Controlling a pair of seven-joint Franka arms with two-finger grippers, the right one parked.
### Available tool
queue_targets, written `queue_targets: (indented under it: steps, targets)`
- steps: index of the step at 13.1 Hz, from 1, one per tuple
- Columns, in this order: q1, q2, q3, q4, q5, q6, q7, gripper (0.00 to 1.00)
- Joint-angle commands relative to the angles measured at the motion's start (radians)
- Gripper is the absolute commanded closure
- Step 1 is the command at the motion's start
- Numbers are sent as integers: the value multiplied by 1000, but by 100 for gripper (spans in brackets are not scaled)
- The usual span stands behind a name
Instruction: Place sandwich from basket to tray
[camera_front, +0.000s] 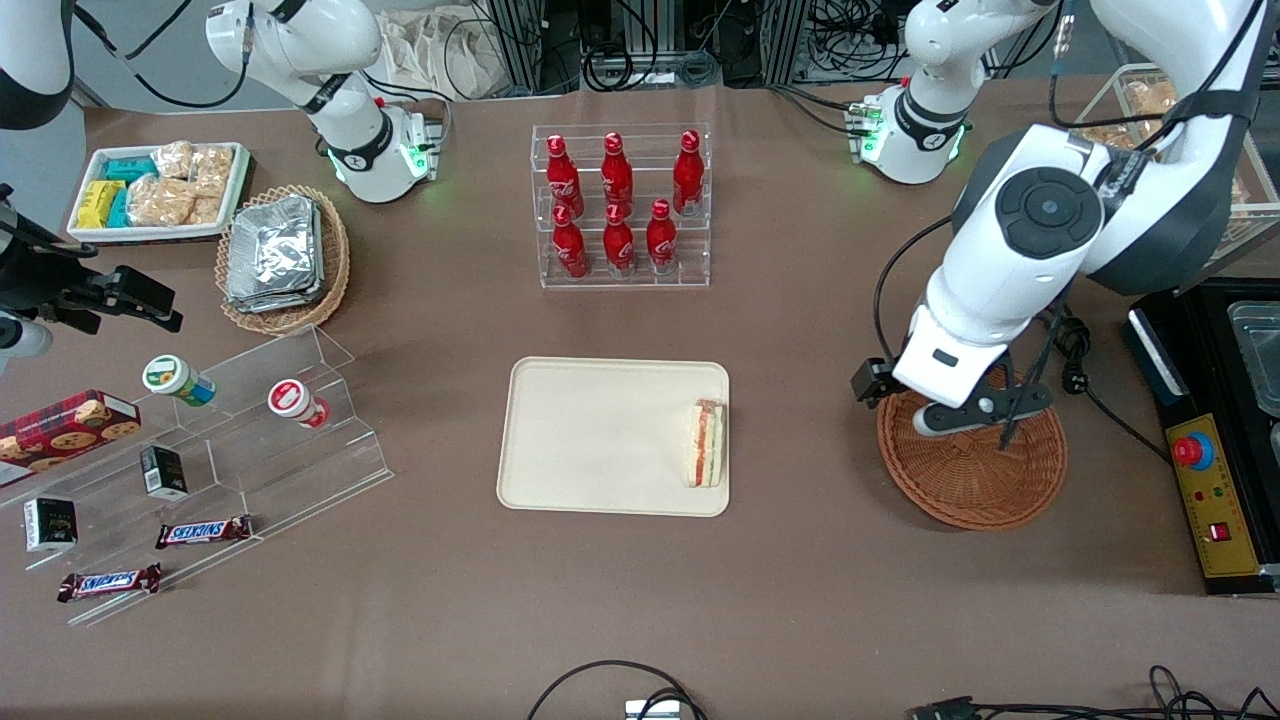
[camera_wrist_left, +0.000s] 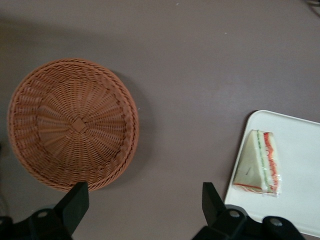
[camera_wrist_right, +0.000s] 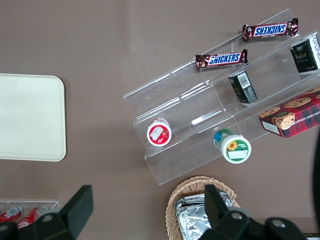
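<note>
The sandwich (camera_front: 707, 443) (camera_wrist_left: 257, 165), a white wedge with orange-red and green layers, lies on the cream tray (camera_front: 600, 440) (camera_wrist_left: 300, 150), close to the rim nearest the basket. The round reddish-brown wicker basket (camera_front: 975, 475) (camera_wrist_left: 75, 125) holds nothing. My gripper (camera_front: 975, 412) (camera_wrist_left: 143, 192) hangs above the basket's edge nearer the tray. It is open, and its black fingers (camera_wrist_left: 75, 200) are spread wide over bare table between basket and tray, with nothing between them.
A clear rack of red bottles (camera_front: 622, 205) stands farther from the front camera than the tray. A black control box with a red button (camera_front: 1190, 450) lies beside the basket. An acrylic stepped shelf (camera_front: 250, 440), a foil-packet basket (camera_front: 283, 258) and a white snack tray (camera_front: 160, 190) sit toward the parked arm's end.
</note>
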Motion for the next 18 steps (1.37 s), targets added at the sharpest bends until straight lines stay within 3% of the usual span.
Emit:
queue_targets:
  steps: [1,4,14,18]
  targets:
    - [-116,-78,135,-42,-37,5,13,0]
    - [-293,-166,381,-57,-164,24,123,0]
    - [-600,-412,861,-216,-382,15,487,0]
    - [-628,-450,891,-220,-387,-42,495,0]
